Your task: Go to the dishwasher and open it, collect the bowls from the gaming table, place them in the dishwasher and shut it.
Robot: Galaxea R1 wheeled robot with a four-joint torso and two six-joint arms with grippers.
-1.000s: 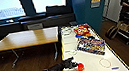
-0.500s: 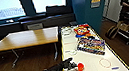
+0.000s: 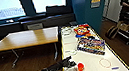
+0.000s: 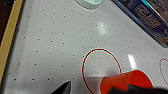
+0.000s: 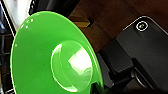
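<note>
Green bowl (image 5: 52,57) against right fingers (image 5: 100,87)

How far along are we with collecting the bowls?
One green bowl fills the right wrist view, apparently already picked up. The left hand is at the gaming table, right by an orange cup. A clear round dish still sits on the table. Loading and closing the dishwasher remain.

The green bowl (image 5: 50,60) is round, shiny and tipped up on its side, seen close up. The long white desk (image 3: 90,62) runs from near to far, with bright game boxes (image 3: 91,45) lying on it.
</note>
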